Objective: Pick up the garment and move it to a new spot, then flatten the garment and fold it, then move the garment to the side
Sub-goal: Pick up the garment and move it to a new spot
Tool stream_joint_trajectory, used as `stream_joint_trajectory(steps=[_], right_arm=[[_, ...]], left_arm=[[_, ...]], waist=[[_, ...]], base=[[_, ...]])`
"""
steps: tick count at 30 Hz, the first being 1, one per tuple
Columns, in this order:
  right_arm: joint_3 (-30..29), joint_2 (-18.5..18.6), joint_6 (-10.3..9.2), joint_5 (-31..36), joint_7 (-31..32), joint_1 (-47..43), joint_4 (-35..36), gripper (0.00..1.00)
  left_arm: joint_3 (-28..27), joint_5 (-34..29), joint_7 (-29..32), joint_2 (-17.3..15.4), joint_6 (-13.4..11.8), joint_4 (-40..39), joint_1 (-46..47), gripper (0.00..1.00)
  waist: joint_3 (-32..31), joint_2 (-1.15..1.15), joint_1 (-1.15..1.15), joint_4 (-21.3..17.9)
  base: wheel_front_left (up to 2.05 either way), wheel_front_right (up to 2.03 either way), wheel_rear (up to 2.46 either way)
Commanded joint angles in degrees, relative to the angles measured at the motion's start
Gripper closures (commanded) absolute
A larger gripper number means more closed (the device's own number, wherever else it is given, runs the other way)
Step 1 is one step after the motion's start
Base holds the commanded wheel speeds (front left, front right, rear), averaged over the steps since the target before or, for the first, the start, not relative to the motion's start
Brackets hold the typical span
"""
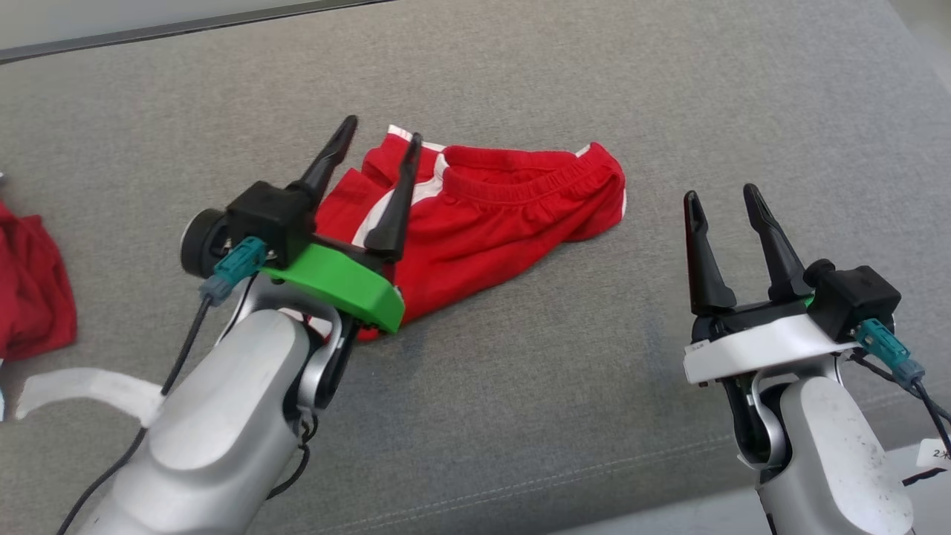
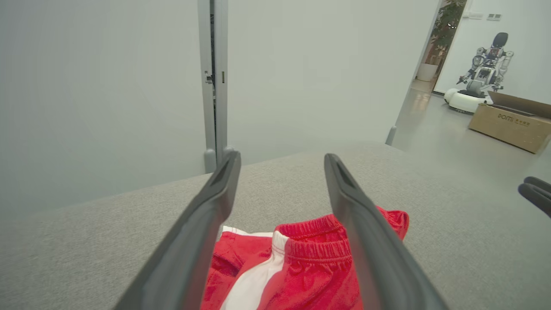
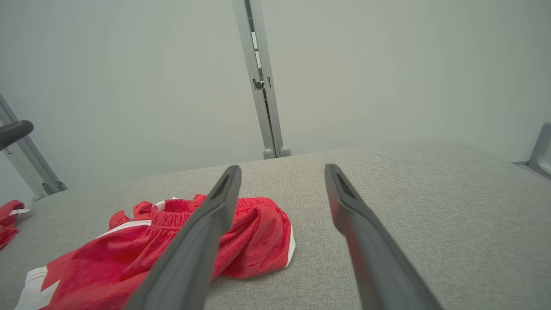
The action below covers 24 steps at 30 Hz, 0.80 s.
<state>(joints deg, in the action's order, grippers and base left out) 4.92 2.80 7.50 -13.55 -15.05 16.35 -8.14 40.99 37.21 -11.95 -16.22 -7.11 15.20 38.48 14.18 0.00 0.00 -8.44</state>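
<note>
Garment (image 1: 505, 223) lies crumpled on the grey surface (image 1: 669, 96), directly under and a little ahead of the left tool (image 1: 381, 131). It is a pair of red shorts with white stripes, and the elastic waistband is on its far side from the tools. The left tool hangs over the near-left part of the garment with its two dark fingers spread apart, and no cloth is between them, so it is released. In the left wrist view the left tool (image 2: 282, 157) shows the garment (image 2: 310, 267) beneath the gap of the fingers, with the waistband running from the middle of the gap to behind the right finger.

The right tool (image 1: 721, 193) is well apart from the garment, which lies to its left. Its fingers also stand wide and they grasp nothing. In the right wrist view the right tool (image 3: 283, 168) points over bare surface, and the garment (image 3: 129, 258) is seen to the left of it and partly behind its left finger.

A second red cloth (image 1: 30, 282) lies far to the left of the left tool, at the edge of the head view. A white strip (image 1: 89, 390) lies beside the left forearm. Beyond the surface, to the right of the left tool, the left wrist view shows a cardboard box (image 2: 512, 125) on the floor and another robot (image 2: 482, 82) behind it.
</note>
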Motion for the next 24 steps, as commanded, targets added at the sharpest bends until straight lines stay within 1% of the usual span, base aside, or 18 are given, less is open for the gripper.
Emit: stream_joint_trajectory(steps=[1, 5, 11, 12, 16, 20, 24], right_arm=[[-0.1, 0.2, -0.02, 0.6, -0.2, -1.1, -0.3, 0.00], [-0.3, 0.2, -0.02, 1.4, -0.2, -1.8, -0.7, 0.00], [-0.3, 0.2, -0.01, 1.9, -0.2, -3.6, -1.4, 0.00], [-0.3, 0.2, -0.01, 1.9, -0.2, -3.6, -1.4, 0.00], [-0.1, 0.2, -0.02, 1.9, -0.2, -5.5, -1.8, 0.00], [-0.2, 0.1, -0.02, 1.7, 0.1, -7.3, -2.0, 0.00], [0.3, 0.2, -0.02, 1.9, 0.8, -8.8, -2.0, 0.00]], left_arm=[[-1.0, 0.9, -0.4, -1.0, -1.0, -1.0, -2.0, 0.00], [-4.3, 2.2, -1.2, -4.3, -4.1, -3.6, -6.7, 0.00], [-9.3, 4.2, -2.7, -7.3, -6.7, -7.1, -14.5, 0.00], [-9.3, 4.2, -2.7, -7.3, -6.7, -7.1, -14.5, 0.00], [-12.3, 3.5, -3.1, -8.4, -6.9, -8.8, -19.6, 0.00], [-15.5, 1.2, -3.2, -8.5, -6.1, -9.7, -23.8, 0.00], [-17.7, -2.2, -3.2, -7.6, -4.7, -9.9, -27.7, 0.00]], waist=[[-2.7, 0.00, 0.00, 4.0], [-4.2, 0.00, 0.00, 5.7], [-6.6, 0.00, 0.00, 6.6], [-6.6, 0.00, 0.00, 6.6], [-8.3, 0.00, 0.00, 6.8], [-9.9, 0.00, 0.00, 7.0], [-11.6, 0.00, 0.00, 7.0]], base=[[0.00, 0.00, 0.00], [0.00, 0.00, 0.00], [0.00, 0.00, 0.00], [0.00, 0.00, 0.00], [0.00, 0.00, 0.00], [0.00, 0.00, 0.00], [0.00, 0.00, 0.00]])
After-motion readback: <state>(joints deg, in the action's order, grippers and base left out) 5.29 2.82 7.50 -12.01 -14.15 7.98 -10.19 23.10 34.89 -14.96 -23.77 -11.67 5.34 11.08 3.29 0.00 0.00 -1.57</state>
